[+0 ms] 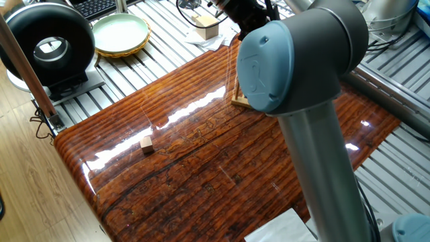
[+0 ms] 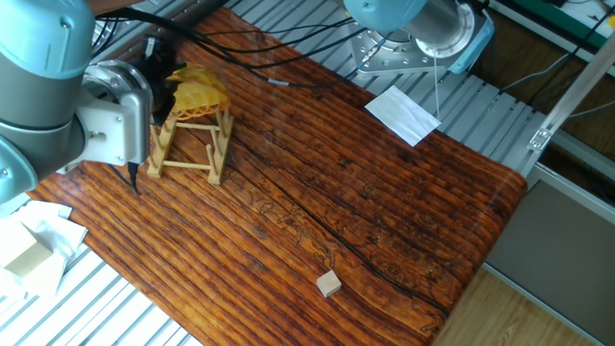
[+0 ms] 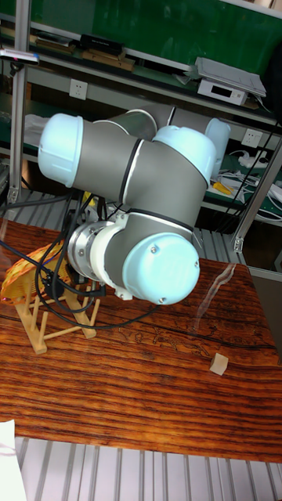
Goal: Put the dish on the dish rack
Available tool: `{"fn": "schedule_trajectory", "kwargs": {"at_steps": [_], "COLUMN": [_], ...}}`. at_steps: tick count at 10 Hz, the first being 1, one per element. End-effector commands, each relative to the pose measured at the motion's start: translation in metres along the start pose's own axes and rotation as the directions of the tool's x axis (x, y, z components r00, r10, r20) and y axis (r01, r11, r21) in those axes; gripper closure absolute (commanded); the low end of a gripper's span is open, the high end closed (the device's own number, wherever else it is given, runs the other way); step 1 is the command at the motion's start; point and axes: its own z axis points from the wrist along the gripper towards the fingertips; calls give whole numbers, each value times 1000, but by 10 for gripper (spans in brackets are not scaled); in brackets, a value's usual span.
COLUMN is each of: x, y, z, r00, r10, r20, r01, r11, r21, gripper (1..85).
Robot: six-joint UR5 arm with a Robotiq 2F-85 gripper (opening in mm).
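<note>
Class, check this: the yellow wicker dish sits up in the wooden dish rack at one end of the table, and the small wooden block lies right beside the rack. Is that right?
Not quite. The wicker dish does sit up in the dish rack at one end of the table, but the small wooden block lies far from the rack, near the opposite end. The other fixed view shows this.
</note>
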Motion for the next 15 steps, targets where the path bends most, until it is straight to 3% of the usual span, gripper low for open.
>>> {"fn": "schedule_trajectory", "kwargs": {"at_steps": [1, 4, 10, 12, 15], "x": [-3, -7, -15, -16, -18], "y": [-8, -12, -35, -34, -23], "z": [-1, -3, -8, -8, -22], "r00": [1000, 1000, 999, 999, 999], "r10": [-10, -2, 13, 9, 18], "r20": [12, 22, 34, 38, 35], "r01": [10, 2, -16, -12, -21], "r11": [1000, 999, 996, 996, 997], "r21": [24, 33, 90, 89, 78], "gripper": [470, 453, 420, 417, 410]}}
